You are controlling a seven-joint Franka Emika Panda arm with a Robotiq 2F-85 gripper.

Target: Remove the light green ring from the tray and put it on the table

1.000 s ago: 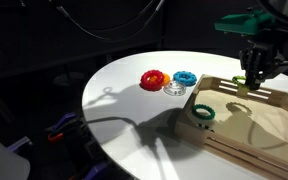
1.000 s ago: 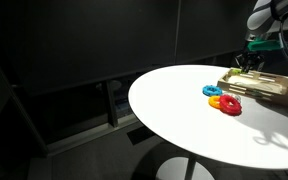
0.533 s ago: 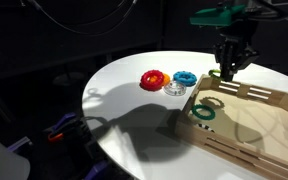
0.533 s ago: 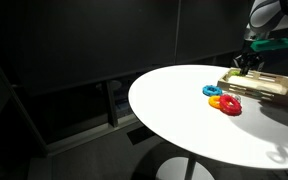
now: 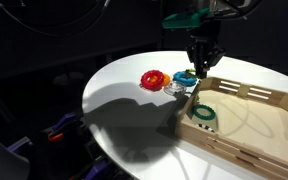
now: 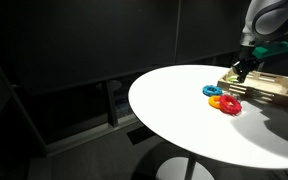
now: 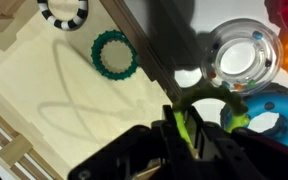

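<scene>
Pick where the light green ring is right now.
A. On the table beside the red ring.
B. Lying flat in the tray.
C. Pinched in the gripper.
C: in the wrist view the light green ring sits clamped in the gripper, and the dark green ring lies in the tray.

Red ring (image 5: 154, 78), blue ring (image 5: 185, 77), clear ring (image 5: 174, 88): close cluster, well in from the table (image 5: 119, 100) edge. Dark green ring (image 5: 203, 115) flat, apart from the cluster. Black-and-white striped ring (image 7: 62, 10) near it in the wrist view.
</scene>
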